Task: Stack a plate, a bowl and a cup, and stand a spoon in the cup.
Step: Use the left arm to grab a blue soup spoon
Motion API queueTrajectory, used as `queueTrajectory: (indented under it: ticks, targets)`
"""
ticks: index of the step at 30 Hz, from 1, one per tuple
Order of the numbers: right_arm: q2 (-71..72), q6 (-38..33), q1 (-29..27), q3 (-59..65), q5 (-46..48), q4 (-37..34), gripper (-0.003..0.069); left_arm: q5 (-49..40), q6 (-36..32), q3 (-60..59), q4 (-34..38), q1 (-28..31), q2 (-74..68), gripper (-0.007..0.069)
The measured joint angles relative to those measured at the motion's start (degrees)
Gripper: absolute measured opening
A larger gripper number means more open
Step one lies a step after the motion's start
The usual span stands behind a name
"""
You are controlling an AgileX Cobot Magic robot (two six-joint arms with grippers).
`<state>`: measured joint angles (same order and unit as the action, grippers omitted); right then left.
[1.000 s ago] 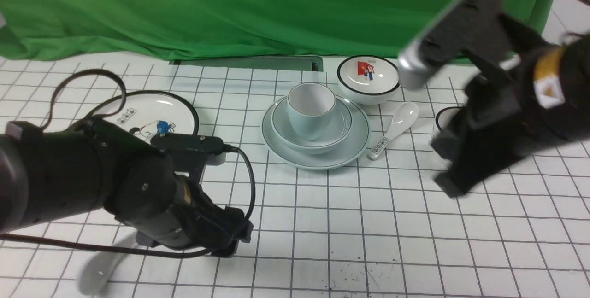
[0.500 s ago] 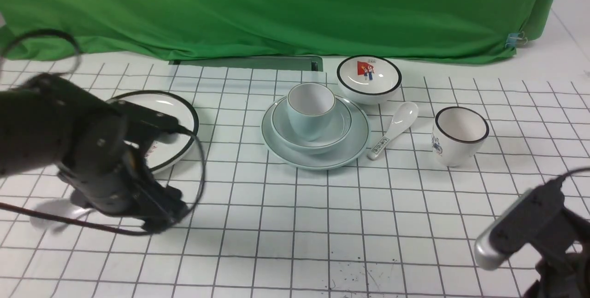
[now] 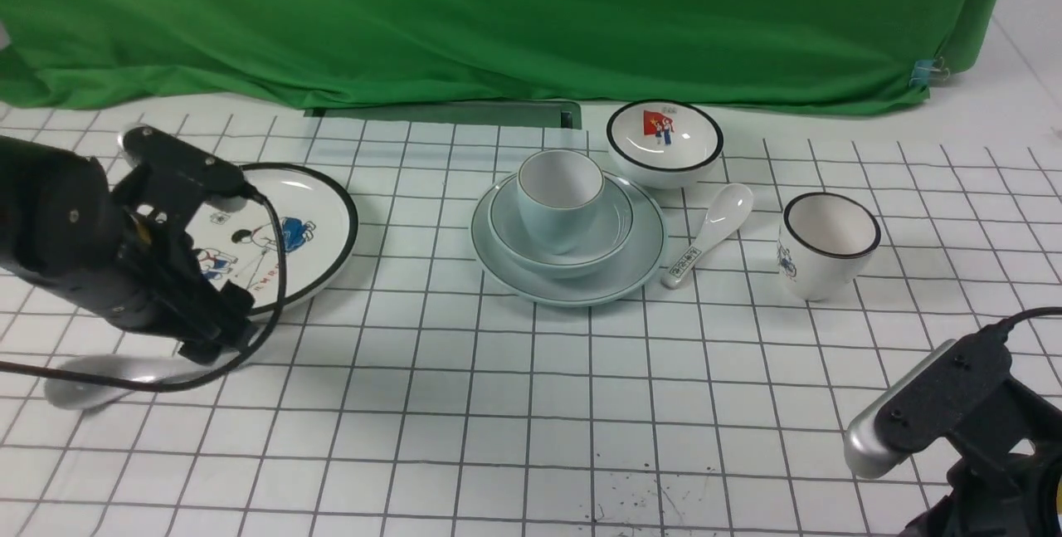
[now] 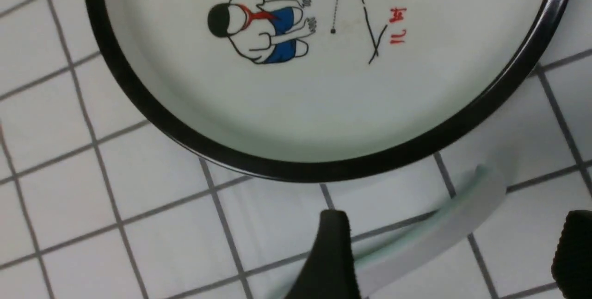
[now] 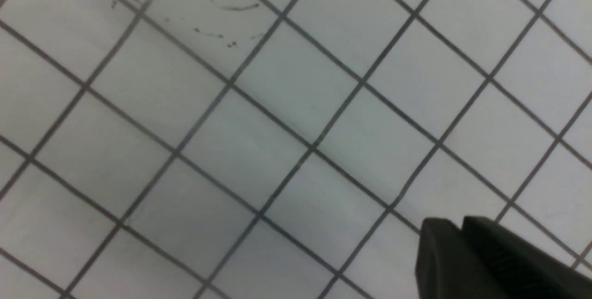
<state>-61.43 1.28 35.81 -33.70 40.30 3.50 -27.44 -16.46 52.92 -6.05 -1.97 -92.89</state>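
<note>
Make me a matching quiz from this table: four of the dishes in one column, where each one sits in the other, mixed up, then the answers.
1. cup
2. bowl
3. plain spoon
4. black-rimmed cup

A. on the plate
B. lying on the table, below the jaws of the left gripper
C. alone on the table, on the robot's right
D. inside the bowl

Pairs: 1-D, 2-A, 3-B, 4-C.
</note>
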Motion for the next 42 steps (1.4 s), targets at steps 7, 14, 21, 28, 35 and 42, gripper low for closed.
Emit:
queueTrajectory:
  ticks: [7, 14, 21, 28, 35, 42]
  targets:
    - [0.0, 0.0, 0.0, 0.0, -0.2, 0.0, 0.0085, -0.3, -0.2, 0.0, -1.6, 0.1, -5.6, 0.0486]
    - [0.0, 0.0, 0.0, 0.0, -0.2, 0.0, 0.009, -2.1, 8.8, 2.6, -2.6, 0.1, -7.7, 0.0384]
    - [0.0, -0.8, 0.0, 0.0, -0.3, 0.0, 0.0093, -15.9, 14.7, 13.6, -1.7, 0.1, -8.2, 0.0287]
    - [0.0, -1.3, 0.0, 0.0, -0.4, 0.0, 0.0095, -17.0, -2.3, 17.1, -0.3, 0.1, -11.1, 0.0484]
    - [0.0, -1.7, 0.0, 0.0, -0.4, 0.0, 0.0095, -18.3, -9.2, 17.4, -3.9, 0.1, -15.2, 0.0528]
    - [0.0, -2.5, 0.0, 0.0, -0.5, 0.0, 0.0099, -18.4, -10.1, 17.9, -7.5, 0.1, -17.2, 0.0358]
